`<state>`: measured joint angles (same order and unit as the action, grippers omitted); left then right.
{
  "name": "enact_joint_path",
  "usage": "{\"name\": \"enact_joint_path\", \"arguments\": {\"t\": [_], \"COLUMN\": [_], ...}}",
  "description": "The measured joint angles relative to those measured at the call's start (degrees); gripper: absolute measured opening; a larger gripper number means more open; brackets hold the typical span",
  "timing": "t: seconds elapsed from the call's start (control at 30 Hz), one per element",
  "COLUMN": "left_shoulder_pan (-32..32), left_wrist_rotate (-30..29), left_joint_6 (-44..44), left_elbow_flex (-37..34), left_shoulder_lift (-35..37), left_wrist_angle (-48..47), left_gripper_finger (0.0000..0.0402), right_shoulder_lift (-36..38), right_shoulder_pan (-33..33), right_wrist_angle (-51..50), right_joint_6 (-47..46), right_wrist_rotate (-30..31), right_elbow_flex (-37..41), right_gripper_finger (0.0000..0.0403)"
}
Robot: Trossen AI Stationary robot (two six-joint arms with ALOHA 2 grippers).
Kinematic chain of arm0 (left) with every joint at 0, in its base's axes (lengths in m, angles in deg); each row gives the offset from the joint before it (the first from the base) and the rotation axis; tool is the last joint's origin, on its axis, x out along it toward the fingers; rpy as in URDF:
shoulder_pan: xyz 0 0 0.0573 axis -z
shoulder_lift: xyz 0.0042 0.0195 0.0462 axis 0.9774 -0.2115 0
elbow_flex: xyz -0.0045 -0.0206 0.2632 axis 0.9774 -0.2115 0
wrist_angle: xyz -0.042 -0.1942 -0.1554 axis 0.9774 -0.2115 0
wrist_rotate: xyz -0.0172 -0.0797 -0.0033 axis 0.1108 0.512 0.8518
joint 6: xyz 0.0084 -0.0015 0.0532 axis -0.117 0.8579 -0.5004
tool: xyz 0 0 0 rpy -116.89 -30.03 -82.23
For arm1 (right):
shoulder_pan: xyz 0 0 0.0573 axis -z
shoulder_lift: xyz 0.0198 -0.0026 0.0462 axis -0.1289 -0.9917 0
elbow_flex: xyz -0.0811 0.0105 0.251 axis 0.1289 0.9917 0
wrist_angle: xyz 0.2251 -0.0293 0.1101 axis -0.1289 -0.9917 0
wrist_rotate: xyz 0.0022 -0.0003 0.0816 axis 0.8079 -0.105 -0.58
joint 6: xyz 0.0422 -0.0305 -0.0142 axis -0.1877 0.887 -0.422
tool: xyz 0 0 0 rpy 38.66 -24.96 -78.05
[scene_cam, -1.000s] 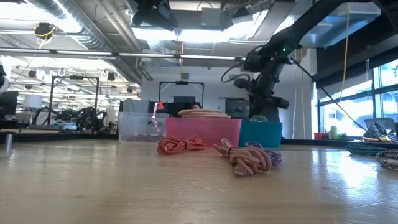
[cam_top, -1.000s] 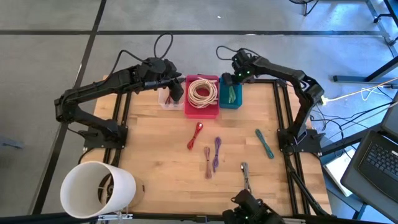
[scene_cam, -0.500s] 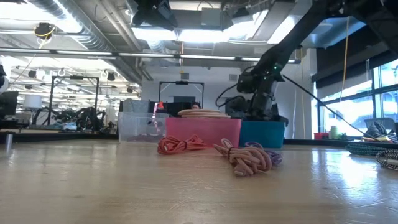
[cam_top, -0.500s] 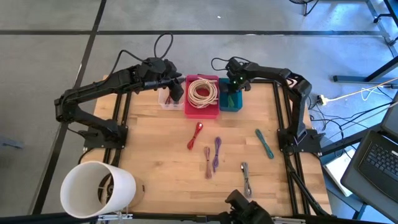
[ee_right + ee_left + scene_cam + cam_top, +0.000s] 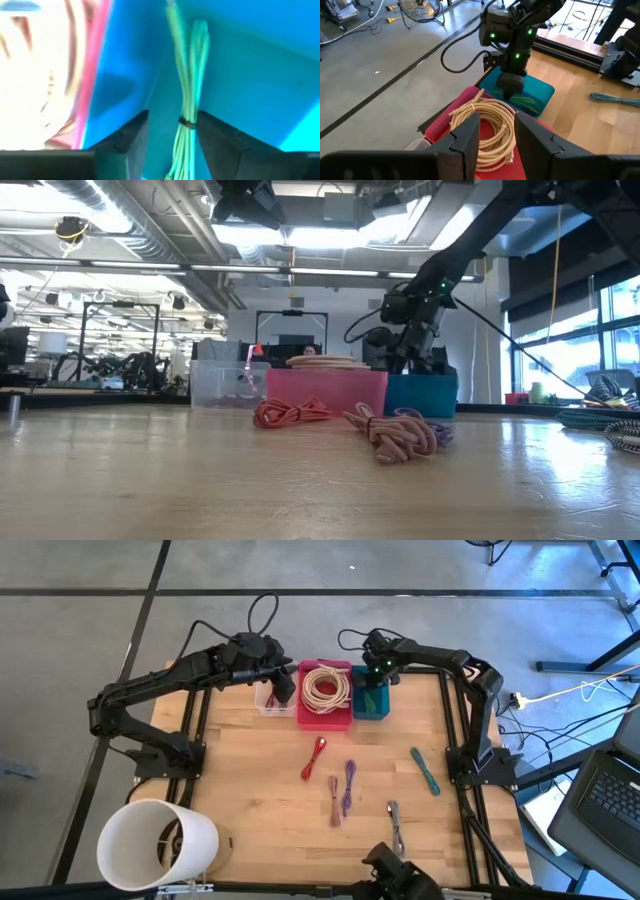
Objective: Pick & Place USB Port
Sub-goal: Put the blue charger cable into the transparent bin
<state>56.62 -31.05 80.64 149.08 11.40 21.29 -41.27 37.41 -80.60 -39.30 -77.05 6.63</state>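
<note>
My right gripper (image 5: 374, 688) reaches down into the teal bin (image 5: 370, 712) at the table's far edge. Its fingers are open and stand on either side of a green cable bundle (image 5: 189, 100) that lies on the bin's floor. My left gripper (image 5: 283, 690) is open and empty, above the clear bin (image 5: 266, 700). A pink bin (image 5: 325, 718) between the two bins holds a cream cable coil (image 5: 325, 687). Red (image 5: 317, 756), pink (image 5: 333, 800), purple (image 5: 349, 787), teal (image 5: 426, 771) and grey (image 5: 395, 824) cable bundles lie on the wooden table. My right gripper comes from above into the teal bin, its fingers (image 5: 218, 135) along the green bundle, which lies between them on the bin's floor. Whether a finger touches the bundle, I cannot tell.
A large white cylinder (image 5: 158, 843) lies at the table's near left corner. The three bins stand in a row at the far edge. Bare wood (image 5: 240, 770) lies left of the loose cables. In the low view, the red (image 5: 288, 412) and pink (image 5: 392, 432) bundles lie before the bins.
My right gripper has come down from above the teal bin's far side into the bin, moving a little toward the table's near edge. The left arm has kept still.
</note>
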Motion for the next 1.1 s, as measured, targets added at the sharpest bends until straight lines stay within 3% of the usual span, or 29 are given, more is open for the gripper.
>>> {"name": "enact_joint_path", "arguments": {"t": [0.27,0.5,0.7,0.93,1.1], "left_shoulder_pan": [0.0,0.0,0.0,0.0,0.0], "left_wrist_rotate": [0.0,-0.2,-0.2,0.2,0.1], "left_joint_6": [-0.1,-1.0,-1.0,-0.9,-1.5], "left_elbow_flex": [0.0,0.0,-1.1,-1.7,-1.7], "left_shoulder_lift": [0.0,0.0,-0.1,-0.1,-0.1], "left_wrist_angle": [-0.1,-0.4,-0.4,0.2,0.9], "left_gripper_finger": [0.0111,0.011,0.0106,0.0109,0.0106], "right_shoulder_lift": [10.2,25.5,40.1,55.8,60.8], "right_shoulder_pan": [0.0,-4.1,-15.8,-31.8,-38.5], "right_wrist_angle": [-9.9,-32.3,-44.9,-44.7,-41.9], "right_joint_6": [7.9,8.0,-5.2,-27.3,-34.6], "right_wrist_rotate": [16.5,16.8,16.6,14.4,13.6], "right_elbow_flex": [-5.3,-5.4,2.6,18.8,30.2], "right_gripper_finger": [0.0185,0.0185,0.0186,0.0186,0.0186]}}
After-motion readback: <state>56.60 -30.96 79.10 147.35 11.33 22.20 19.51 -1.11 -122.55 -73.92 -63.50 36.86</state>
